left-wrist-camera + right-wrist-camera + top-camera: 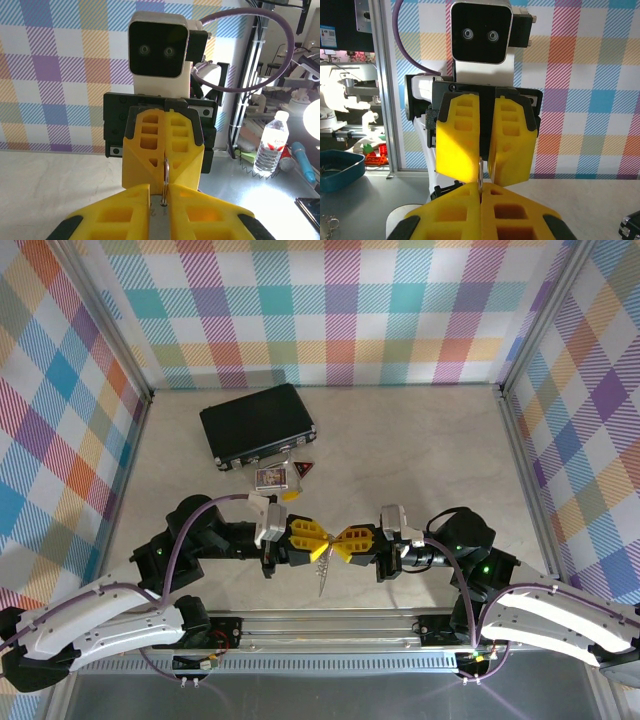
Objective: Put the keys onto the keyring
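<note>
My two grippers meet tip to tip above the table's near middle, the left gripper [316, 538] facing the right gripper [342, 540]. The right gripper [481, 187] is shut on the keyring [480, 172], a thin metal loop seen edge-on [166, 170]. Its silvery chain [323, 578] hangs down between the grippers. The left gripper [165, 190] is closing on a flat silver blade that I take for one of the keys [162, 220]. The loop's end rests at the key's head, as if through a hole. The key's head is partly hidden by the yellow fingers.
A black rectangular case [258, 425] lies at the back left. In front of it are a small picture card [271, 477] and a red-and-black triangular tag [303, 470]. A bit of bright yellow [290, 494] shows beside my left wrist. Checked walls enclose the table.
</note>
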Tool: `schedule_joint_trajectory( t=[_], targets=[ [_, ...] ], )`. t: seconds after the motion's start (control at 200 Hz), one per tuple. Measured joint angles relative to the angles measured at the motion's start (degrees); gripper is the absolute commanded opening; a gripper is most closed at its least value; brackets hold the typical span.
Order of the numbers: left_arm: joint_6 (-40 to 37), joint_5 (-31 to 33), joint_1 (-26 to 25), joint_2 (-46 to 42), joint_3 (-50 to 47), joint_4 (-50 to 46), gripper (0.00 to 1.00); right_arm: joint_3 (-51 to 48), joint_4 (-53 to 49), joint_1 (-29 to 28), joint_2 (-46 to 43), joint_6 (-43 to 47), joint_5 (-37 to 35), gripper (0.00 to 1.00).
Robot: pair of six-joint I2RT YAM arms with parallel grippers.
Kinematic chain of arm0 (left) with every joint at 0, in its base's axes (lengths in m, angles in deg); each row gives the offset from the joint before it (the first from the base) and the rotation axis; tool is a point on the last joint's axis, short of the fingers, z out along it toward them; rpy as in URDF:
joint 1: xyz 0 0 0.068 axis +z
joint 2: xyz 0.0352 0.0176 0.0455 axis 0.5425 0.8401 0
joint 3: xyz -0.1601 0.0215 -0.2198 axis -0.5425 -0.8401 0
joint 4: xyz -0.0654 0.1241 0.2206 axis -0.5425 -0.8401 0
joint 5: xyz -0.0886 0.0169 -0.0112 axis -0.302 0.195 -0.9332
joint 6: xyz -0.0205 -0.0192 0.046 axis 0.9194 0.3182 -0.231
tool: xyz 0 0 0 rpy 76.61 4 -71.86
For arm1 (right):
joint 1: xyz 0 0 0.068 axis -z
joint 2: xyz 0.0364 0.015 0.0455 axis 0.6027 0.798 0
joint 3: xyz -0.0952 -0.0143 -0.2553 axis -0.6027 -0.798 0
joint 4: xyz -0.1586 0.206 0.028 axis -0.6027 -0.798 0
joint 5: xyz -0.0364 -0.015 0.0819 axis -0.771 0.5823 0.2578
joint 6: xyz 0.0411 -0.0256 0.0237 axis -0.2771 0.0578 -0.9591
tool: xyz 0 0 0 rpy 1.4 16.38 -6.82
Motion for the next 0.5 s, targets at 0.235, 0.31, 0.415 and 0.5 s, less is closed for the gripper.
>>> schedule_joint_trajectory(
  t=[0.235, 0.31, 0.415, 0.5],
  targets=[
    [0.6, -1.0, 0.0, 0.7, 0.0, 1.2, 0.08, 0.0, 0.1, 0.0, 0.0, 0.0, 0.0, 0.00],
    [1.0, -1.2, 0.0, 0.7, 0.0, 1.5, 0.02, 0.0, 0.5, 0.0, 0.1, 0.0, 0.0, 0.00],
    [1.1, -1.3, 0.0, 0.7, 0.0, 1.7, 0.00, -0.2, 0.9, 0.0, 0.1, 0.0, 0.0, 0.00],
    [1.1, -1.2, 0.0, 0.6, 0.0, 1.6, 0.00, -0.2, 0.8, 0.0, 0.1, 0.0, 0.0, 0.09]
  ],
)
